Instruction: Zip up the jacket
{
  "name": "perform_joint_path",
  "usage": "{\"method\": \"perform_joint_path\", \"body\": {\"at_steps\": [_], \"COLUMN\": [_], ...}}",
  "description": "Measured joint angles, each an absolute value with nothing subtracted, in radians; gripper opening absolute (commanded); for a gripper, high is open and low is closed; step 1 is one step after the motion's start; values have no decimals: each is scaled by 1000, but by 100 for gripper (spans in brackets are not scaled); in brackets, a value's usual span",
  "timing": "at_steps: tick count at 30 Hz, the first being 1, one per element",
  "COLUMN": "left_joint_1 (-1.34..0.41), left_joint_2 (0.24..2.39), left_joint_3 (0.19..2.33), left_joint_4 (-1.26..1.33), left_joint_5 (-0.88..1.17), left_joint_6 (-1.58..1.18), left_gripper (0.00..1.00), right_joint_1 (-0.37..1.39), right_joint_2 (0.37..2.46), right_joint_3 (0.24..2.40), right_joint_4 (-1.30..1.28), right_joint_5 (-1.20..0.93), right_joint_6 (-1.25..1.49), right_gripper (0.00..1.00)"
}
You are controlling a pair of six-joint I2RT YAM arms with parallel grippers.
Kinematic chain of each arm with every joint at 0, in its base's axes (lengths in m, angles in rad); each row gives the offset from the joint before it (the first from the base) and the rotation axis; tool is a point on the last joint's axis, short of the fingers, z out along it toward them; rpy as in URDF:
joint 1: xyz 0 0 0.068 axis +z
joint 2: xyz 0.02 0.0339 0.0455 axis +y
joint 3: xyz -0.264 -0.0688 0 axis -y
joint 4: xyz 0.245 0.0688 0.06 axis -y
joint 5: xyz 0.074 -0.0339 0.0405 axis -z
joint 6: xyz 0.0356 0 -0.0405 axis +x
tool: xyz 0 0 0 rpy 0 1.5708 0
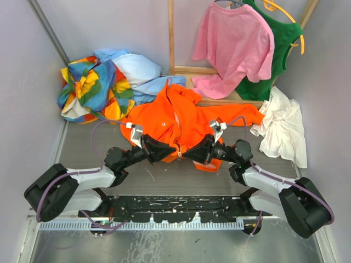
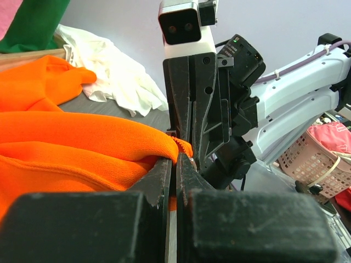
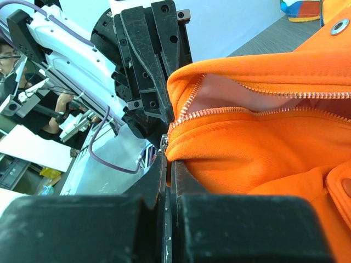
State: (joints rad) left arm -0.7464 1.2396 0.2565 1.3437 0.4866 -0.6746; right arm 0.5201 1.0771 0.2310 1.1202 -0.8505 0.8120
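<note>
Top external view: the jacket (image 1: 181,118) lies on the table (image 1: 82,150) in the middle, just beyond both arms, collar to the far side, hem near. The patchwork garment (image 1: 93,87) and a light blue garment (image 1: 140,74) sit far left; a white cloth (image 1: 282,126) lies to the right, touching a sleeve end

- Left gripper (image 1: 164,150) and right gripper (image 1: 196,153) meet at the near hem, tips almost touching, one on each side of the front opening
- Left wrist view: your left gripper (image 2: 175,161) is clenched, with orange fabric pinched in the slit between its fingers
- Right wrist view: your right gripper (image 3: 166,159) is clenched too, nipping the hem right where the zipper teeth (image 3: 258,109) begin
- Teeth rows run apart further up, with pale lining showing between them, so the front is open and zipping has not begun

Why held so, as I judge it: both bottom corners are brought together so that the two track ends can be seated before any pull. Which finger pair has the slider I cannot tell; its pull shows between the two tips

Watch for the soft hem bunching between the tips; the fold near the left gripper is already humped
</note>
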Motion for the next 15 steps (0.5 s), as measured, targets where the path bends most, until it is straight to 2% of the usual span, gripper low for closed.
{"method": "perform_joint_path", "body": {"at_steps": [15], "left_joint_1": [-748], "left_joint_2": [1185], "left_joint_3": [234], "left_joint_4": [1279], "left_joint_5": [525], "left_joint_6": [-723], "left_gripper": [0], "right_joint_1": [527], "right_joint_2": [1077], "right_joint_3": [231], "right_joint_4": [1063], "right_joint_5": [-831], "right_joint_6": [823], "right_gripper": [1]}}
